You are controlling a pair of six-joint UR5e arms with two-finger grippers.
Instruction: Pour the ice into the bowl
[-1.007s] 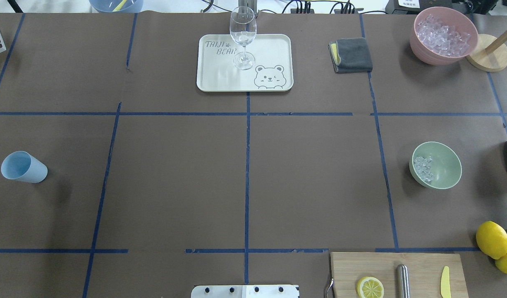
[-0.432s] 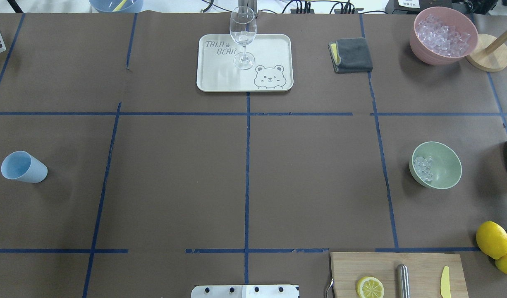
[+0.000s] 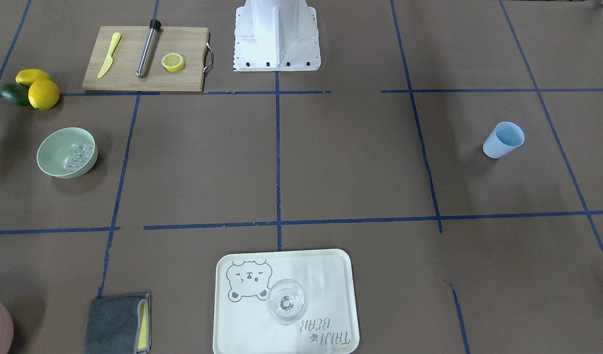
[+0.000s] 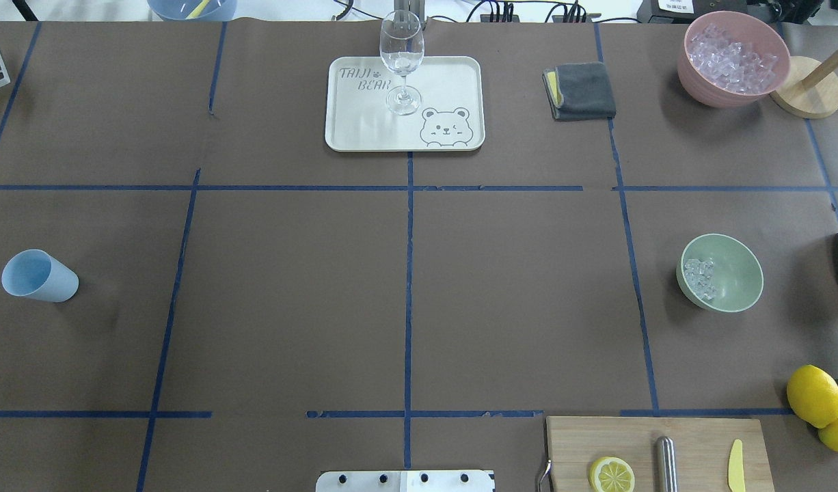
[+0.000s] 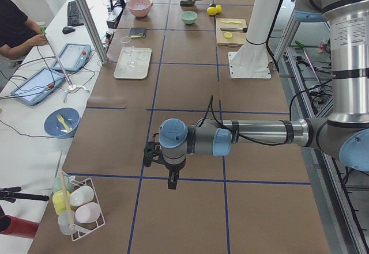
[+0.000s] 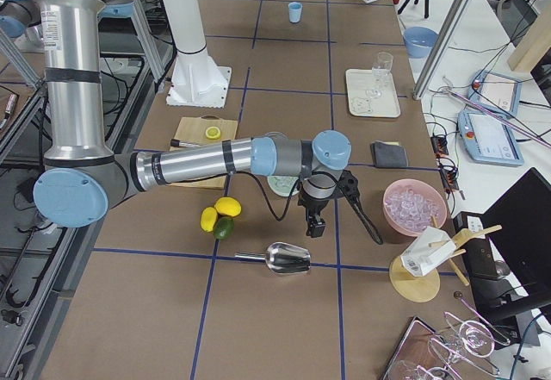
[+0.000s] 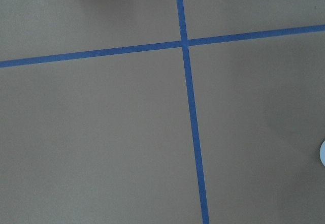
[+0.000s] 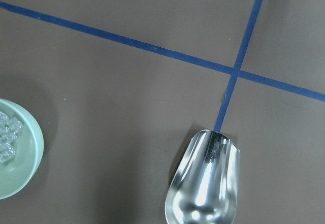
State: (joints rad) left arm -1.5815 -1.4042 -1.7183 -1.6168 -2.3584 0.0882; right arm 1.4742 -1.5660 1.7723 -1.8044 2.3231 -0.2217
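- The ice is a small heap of clear cubes inside the bowl, on the bowl's side that faces the middle of the table.
- The cubes look hard, light and slippery. They are loose, so a pinch would likely drop them, and scooping seems the better way.
- The bowl is round and stands with its open top up, so it has no long side.
- A shiny scoop lies near the bowl without touching it. Its open end points at a blue tape cross, and its handle looks like the place to hold.
- The right gripper hangs over the table near the bowl. The pictures do not show if its fingers are wide or closed.
- The left gripper is well apart from the bowl, and its fingers cannot be told either.
- The pink bowl, full of ice, is well apart from the bowl.
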